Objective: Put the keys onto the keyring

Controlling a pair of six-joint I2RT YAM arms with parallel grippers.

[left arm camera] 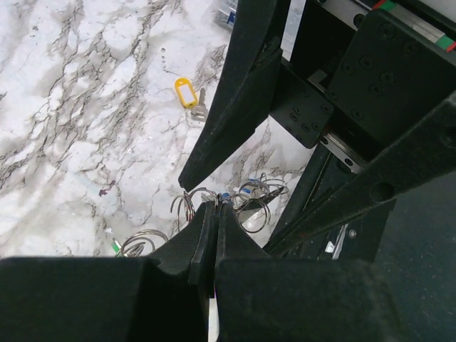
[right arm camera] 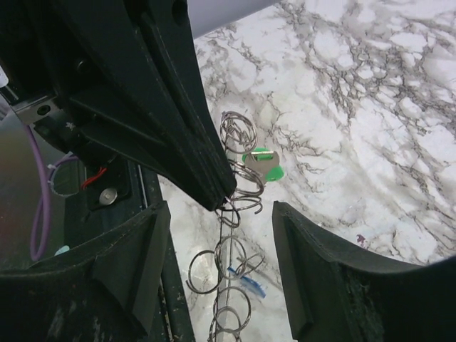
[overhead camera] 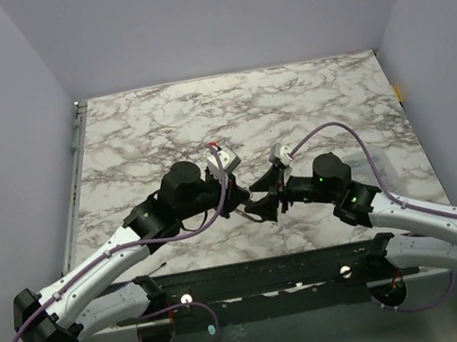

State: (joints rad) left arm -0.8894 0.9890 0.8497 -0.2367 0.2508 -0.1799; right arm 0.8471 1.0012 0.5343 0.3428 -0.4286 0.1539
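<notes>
Looking from above, we note left pincer (overhead camera: pixel 240 197) and right pincer (overhead camera: pixel 261 199) meeting over the worktop (overhead camera: pixel 159 125).

Left wrist: left pincer pressed together, pinching the keyring (left arm camera: pixel 251 206); yellow key (left arm camera: pixel 187 92) well beyond the keyring.

Right wrist: right pincer spread, straddling the keyring; green key (right arm camera: pixel 261 165) and blue key (right arm camera: pixel 246 282) just beside the keyring.

Risk: crowded fingers could knock the keyring free.

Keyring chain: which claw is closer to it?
Left. The left claw is pinched shut on the keyring chain; the right claw stands open, a finger on either side, apparently not touching.
</notes>
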